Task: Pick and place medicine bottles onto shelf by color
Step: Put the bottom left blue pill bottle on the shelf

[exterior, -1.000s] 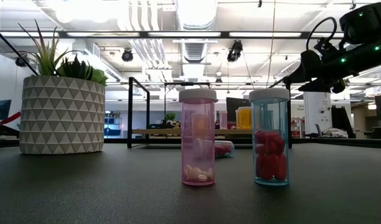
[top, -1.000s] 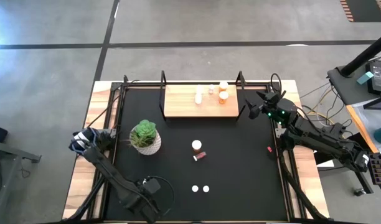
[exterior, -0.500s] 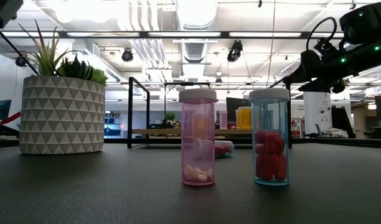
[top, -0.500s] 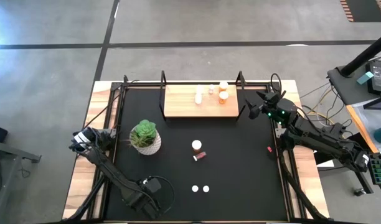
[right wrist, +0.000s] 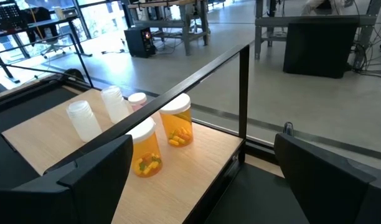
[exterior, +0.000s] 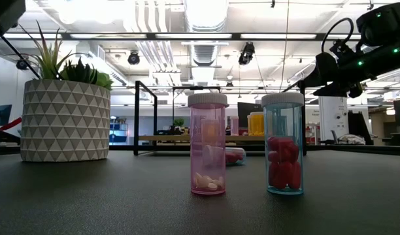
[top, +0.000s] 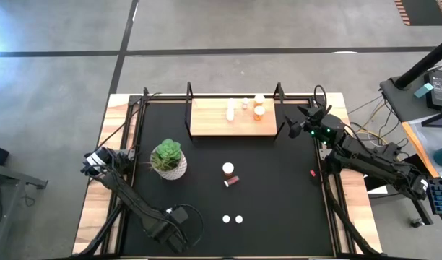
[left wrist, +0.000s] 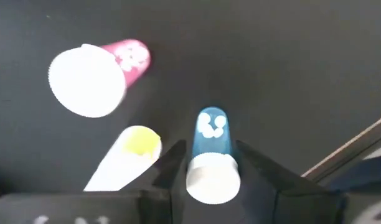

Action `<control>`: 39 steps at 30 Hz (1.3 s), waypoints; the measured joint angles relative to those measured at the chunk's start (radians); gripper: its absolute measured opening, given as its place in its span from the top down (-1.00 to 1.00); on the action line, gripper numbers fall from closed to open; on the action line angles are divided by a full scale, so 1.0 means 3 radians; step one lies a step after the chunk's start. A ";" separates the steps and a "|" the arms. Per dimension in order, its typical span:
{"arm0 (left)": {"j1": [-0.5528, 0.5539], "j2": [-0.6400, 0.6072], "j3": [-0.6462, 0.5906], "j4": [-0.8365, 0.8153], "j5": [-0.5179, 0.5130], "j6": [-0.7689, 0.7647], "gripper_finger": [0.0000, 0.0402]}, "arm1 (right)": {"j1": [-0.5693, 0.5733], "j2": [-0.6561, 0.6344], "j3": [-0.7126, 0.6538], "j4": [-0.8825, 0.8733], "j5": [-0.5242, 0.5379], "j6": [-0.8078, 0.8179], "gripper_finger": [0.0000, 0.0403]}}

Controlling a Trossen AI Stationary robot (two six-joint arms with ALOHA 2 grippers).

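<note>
Over the front left of the table my left gripper (top: 97, 160) points down, shut on a blue medicine bottle (left wrist: 210, 134) with a white cap. A pink bottle (left wrist: 131, 56) and a yellow one (left wrist: 137, 143) stand close beside it. My right gripper (top: 302, 124) hovers open by the right end of the wooden shelf (top: 206, 119), touching nothing. The shelf carries two orange bottles (right wrist: 176, 127), two clear ones (right wrist: 84, 119) and a pink one (right wrist: 137, 99), all upright. Mid-table, one bottle (top: 228, 168) stands and a red one (top: 232, 180) lies on its side. Nearer the front stand a pink (exterior: 208, 143) and a teal bottle (exterior: 283, 143). My left gripper pinches the blue bottle between its two fingers (left wrist: 175, 165), just under the white cap (left wrist: 212, 180) at its top end. The fingers come from above, pointing down. The bottle stands upright in the hold; whether its base rests on the table does not show.
A green plant in a white patterned pot (top: 168, 159) stands well behind my left gripper, towards the shelf. Black upright frames (top: 188, 97) close the shelf's two ends, and a black bar (right wrist: 197, 74) runs between my right gripper and the shelf. Bare black tabletop (top: 279, 202) lies front right.
My left arm has shifted slightly at the table's left edge, and a dark part of it has come into the top left corner of the low view. The bottles on the table and the shelf stand as before.
</note>
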 joint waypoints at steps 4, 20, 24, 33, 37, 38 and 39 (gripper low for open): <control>0.0000 -0.0001 -0.0001 0.0005 0.0007 0.0001 0.57 | -0.0001 -0.0001 0.0000 0.0001 0.0000 0.0000 -0.88; 0.0446 -0.0933 0.0051 -0.0211 0.0002 0.0345 0.53 | 0.0000 -0.0001 0.0000 0.0001 0.0001 0.0000 -0.88; 0.0843 -0.1108 0.0133 -0.0189 -0.0161 0.0750 0.53 | 0.0000 0.0000 0.0000 0.0001 0.0000 0.0000 -0.88; 0.1712 -0.0906 0.0745 -0.0427 -0.0167 0.2323 0.53 | -0.0001 -0.0001 0.0000 0.0001 0.0001 0.0000 -0.88; 0.2087 -0.0737 0.0962 -0.0647 -0.0104 0.2851 0.53 | -0.0001 0.0000 0.0000 0.0001 0.0000 0.0000 -0.88; 0.2174 -0.0675 0.1019 -0.0694 -0.0064 0.2939 0.53 | 0.0000 0.0000 0.0000 0.0000 0.0001 0.0000 -0.88; 0.2261 -0.0605 0.1092 -0.0748 -0.0041 0.3035 0.53 | 0.0000 -0.0001 0.0000 0.0001 0.0001 0.0000 -0.88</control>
